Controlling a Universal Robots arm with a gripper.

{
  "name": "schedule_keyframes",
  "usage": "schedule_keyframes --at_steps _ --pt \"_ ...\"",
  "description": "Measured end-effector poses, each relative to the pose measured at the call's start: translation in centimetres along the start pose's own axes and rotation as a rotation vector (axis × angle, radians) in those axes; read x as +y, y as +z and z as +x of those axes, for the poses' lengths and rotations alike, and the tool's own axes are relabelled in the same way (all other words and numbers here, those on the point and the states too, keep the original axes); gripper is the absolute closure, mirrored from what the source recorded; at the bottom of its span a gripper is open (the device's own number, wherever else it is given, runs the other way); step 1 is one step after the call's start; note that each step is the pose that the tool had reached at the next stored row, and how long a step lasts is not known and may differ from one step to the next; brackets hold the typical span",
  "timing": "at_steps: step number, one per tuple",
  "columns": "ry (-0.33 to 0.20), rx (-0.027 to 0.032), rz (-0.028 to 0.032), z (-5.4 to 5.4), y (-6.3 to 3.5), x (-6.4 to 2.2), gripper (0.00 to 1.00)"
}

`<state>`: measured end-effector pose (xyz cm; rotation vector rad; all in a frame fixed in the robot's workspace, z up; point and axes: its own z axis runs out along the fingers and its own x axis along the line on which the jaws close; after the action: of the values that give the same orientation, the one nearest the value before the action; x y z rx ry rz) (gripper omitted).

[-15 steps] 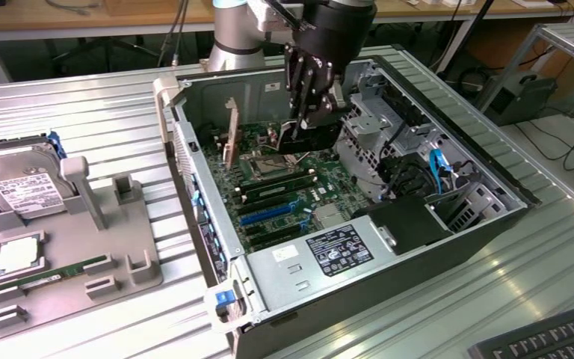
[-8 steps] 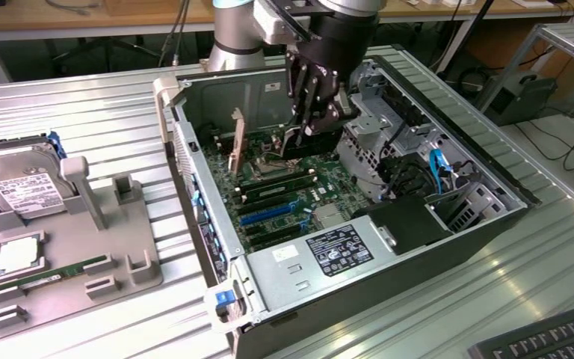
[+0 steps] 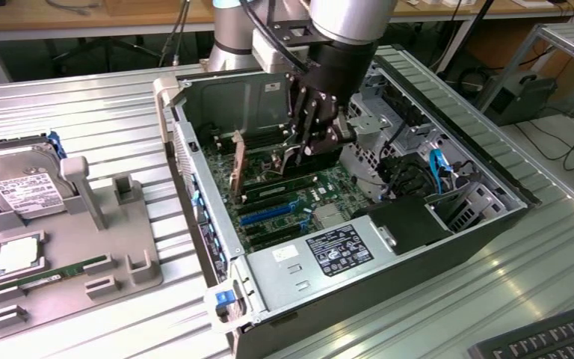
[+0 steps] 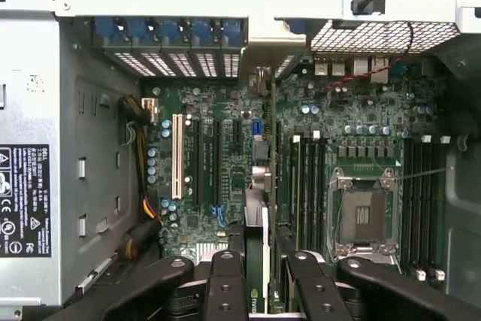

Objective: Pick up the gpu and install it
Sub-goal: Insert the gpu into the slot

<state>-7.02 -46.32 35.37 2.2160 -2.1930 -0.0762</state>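
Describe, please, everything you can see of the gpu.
The gpu is a thin dark card, seen edge-on, with a green logo on its black face. The end effector clamps it from both sides. It stands on edge above the motherboard, running parallel to the expansion slots. It is not seated.

Arm [image 3: 345, 26] reaching straight down, wrist vertical, fingers [image 4: 225, 285] clamped on gpu [image 4: 255, 255]
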Motion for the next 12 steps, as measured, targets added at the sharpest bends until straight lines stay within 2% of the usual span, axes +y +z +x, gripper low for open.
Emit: schedule_keyframes --at_steps 5,8,12 --pt "0.0 0.0001 0.0138 0.0 0.77 1.2 0.74" --pt "0.0 0.0003 0.0216 0.0 1.48 1.53 0.74" --pt "0.002 0.0002 0.0236 0.0 2.06 1.54 0.74"
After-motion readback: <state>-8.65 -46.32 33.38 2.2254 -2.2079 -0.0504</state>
